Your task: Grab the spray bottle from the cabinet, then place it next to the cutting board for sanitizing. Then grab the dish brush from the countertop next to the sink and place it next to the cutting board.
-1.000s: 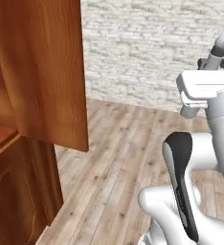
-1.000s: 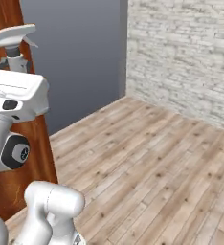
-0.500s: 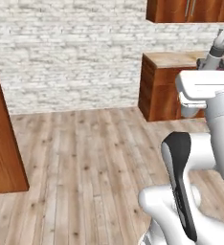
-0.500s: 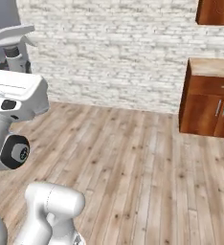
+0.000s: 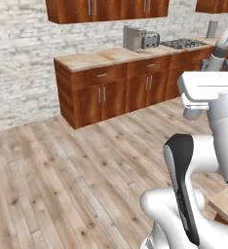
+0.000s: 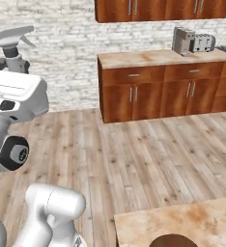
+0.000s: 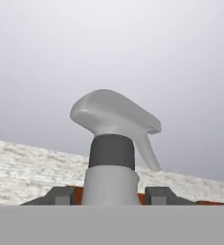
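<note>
The two dark fingertips (image 7: 65, 195) of the gripper (image 7: 111, 195) pinch the small pale grey spray bottle (image 7: 113, 143) by its body, one on each side. Its neck and grey trigger head rise upright above them, probably held so for carrying. In the right base view the bottle (image 6: 12, 43) stands above the white hand. The beige marble-like countertop (image 6: 202, 219) with the dark brown oval wooden cutting board (image 6: 174, 240) lies near, below.

Spray bottle (image 7: 115, 143) upright between claw (image 7: 110, 195) fingertips (image 7: 61, 195), above the arm.
</note>
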Controlling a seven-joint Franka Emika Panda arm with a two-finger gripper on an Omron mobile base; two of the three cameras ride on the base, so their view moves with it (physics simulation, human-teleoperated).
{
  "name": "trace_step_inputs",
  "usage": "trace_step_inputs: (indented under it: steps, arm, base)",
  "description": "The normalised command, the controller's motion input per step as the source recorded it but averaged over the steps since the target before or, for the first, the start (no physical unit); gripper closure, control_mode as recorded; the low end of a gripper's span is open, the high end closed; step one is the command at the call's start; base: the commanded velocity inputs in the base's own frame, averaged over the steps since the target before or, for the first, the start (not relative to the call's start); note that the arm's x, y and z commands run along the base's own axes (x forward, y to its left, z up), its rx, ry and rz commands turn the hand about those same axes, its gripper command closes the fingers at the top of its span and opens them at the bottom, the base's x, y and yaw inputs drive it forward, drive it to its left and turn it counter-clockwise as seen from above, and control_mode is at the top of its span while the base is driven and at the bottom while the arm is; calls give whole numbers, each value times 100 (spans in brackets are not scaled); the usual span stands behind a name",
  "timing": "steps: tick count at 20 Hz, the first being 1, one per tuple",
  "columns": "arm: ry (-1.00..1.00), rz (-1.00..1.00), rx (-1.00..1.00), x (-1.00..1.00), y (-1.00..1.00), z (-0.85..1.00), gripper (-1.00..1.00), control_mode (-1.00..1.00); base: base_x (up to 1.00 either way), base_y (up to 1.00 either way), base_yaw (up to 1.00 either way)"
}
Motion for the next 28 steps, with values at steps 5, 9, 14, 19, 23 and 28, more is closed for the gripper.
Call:
trace_step_inputs:
  steps: [5,9,14,19,23,28]
  arm:
    - [0,0,0,0,0,0,100,100]
    - [0,0,0,0,0,0,100,100]
    - [0,0,0,0,0,0,100,100]
    - [0,0,0,0,0,0,100,100]
    - [0,0,0,0,0,0,100,100]
    - [0,0,0,0,0,0,100,100]
  base:
    - [0,-21,-63]
    - [0,-3,-57]
    - [-67,0,-60]
    - [-48,-1,-61]
    - [8,11,-36]
    - [4,50,-61]
